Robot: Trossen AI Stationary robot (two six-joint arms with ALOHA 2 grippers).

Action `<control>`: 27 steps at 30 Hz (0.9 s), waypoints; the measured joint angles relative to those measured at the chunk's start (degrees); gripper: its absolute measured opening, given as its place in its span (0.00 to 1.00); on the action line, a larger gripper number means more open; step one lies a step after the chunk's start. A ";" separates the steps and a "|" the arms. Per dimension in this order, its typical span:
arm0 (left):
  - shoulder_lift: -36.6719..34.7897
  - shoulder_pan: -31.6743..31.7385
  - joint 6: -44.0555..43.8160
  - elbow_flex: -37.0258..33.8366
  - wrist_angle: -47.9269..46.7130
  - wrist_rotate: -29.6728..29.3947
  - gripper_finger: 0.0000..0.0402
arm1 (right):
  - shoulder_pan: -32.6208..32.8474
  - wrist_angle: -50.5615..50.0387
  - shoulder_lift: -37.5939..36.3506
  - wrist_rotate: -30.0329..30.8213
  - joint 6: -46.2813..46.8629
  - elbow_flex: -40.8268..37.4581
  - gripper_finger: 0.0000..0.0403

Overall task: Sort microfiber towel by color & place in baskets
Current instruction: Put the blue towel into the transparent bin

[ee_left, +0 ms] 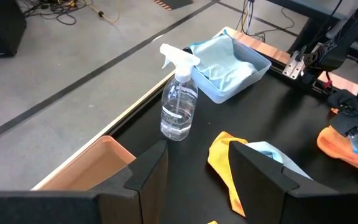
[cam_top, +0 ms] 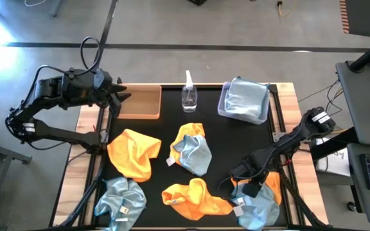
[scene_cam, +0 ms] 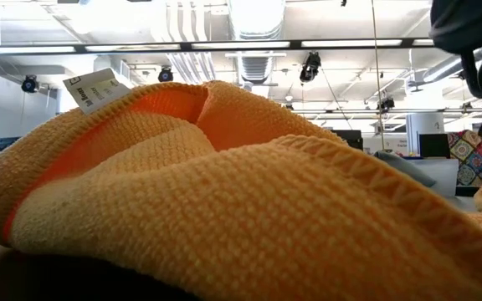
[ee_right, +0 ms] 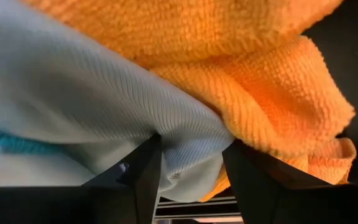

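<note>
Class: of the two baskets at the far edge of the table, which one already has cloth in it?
The grey-blue plastic basket, right of the spray bottle, holds pale blue cloth. The tan basket, by the left gripper, holds none.

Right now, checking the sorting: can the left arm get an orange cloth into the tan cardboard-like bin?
Probably yes: the left gripper, open and holding nothing, hovers by the tan bin, and the nearest orange towel lies uncovered on the mat.
</note>
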 joint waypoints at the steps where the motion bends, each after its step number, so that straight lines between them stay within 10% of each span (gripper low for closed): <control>1: 0.00 -0.02 0.00 0.02 0.06 0.00 0.39 | 0.00 0.02 0.42 0.00 -0.08 0.00 0.39; 15: 0.07 0.00 0.02 0.02 0.47 -0.01 0.39 | 0.00 0.87 -1.06 0.00 -0.13 0.00 0.04; 27: 0.09 -0.01 0.03 0.02 0.45 -0.01 0.39 | 0.00 2.56 -8.50 -2.43 5.70 -0.01 0.02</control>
